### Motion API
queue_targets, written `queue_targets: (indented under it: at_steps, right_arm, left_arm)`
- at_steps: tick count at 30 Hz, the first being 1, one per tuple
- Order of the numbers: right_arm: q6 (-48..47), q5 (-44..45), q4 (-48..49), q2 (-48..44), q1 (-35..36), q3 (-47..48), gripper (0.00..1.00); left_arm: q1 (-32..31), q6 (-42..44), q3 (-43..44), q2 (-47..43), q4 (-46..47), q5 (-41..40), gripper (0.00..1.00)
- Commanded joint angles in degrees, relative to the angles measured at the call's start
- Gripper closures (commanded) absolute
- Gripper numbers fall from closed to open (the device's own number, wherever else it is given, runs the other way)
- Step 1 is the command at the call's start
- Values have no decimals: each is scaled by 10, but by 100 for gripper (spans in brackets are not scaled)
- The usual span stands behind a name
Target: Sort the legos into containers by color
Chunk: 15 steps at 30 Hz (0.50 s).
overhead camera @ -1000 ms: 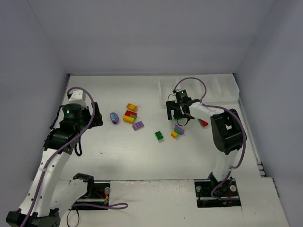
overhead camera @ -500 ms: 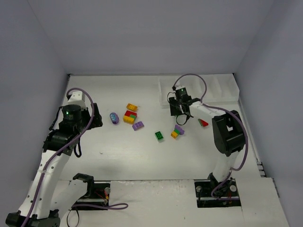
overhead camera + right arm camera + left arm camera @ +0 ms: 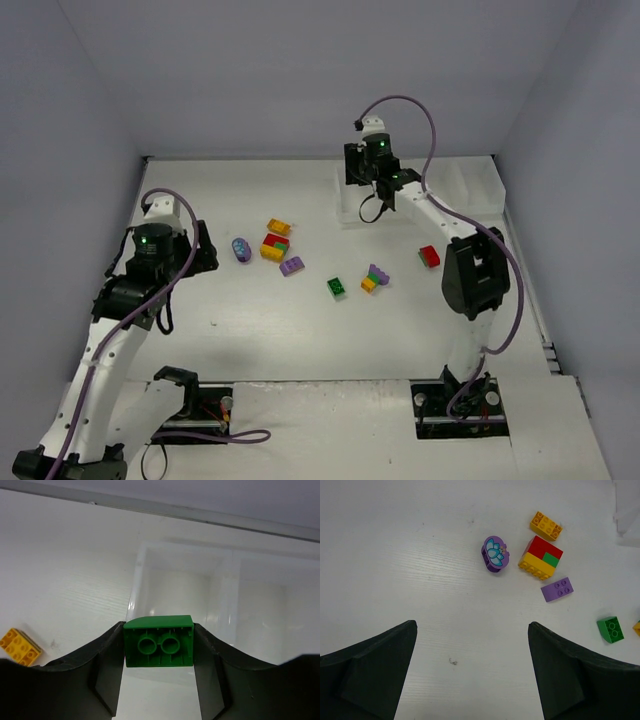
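gripping a green studded plastic brick (image 3: 159, 647) between its two black fingers (image 3: 107, 680), the right gripper (image 3: 159, 652) hangs at the far side of the white table (image 3: 250, 320), by the leftmost compartment of the white plastic tray (image 3: 222, 595) of low-walled square compartments. both fingers press the brick's sides and its hollow underside faces the wrist camera. whether it sits over the compartment or just short of the near wall is hard to say. the left gripper (image 3: 471, 630) hovers above the table with fingers spread wide and nothing between them. ahead of it lie a purple round piece with a flower print (image 3: 494, 554), an orange-yellow brick (image 3: 545, 525), a red, yellow and green clump (image 3: 540, 557), a flat purple brick (image 3: 557, 589) and a second green brick (image 3: 610, 629). nearer the right arm rest a purple, green and orange clump (image 3: 374, 277) and a red brick (image 3: 429, 256), well apart from the tray.
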Motion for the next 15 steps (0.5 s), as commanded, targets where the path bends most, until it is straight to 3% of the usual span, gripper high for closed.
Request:
queue_targets:
  at_steps: [1,6,8,13,15]
  right_arm:
    - [3,14,12,66,2,51,68]
    - [5,25,12,107,2,97,60]
    - [4,37,13,118,2,113,52]
    - [-11,36,13,117,2,123,15]
    - [-14,37,12,107,2,114,9]
  left_arm:
    - [-1,-9,7,-9,-1,-2,14]
    - [-1,-5,9,-22,-20,-7,14]
    - [-1,-5,10,-27,-28,-8,14]
    - [-1,-5,6,-36,-32,-8,14]
    - [-1,-5,5,-35,-32,-6,14]
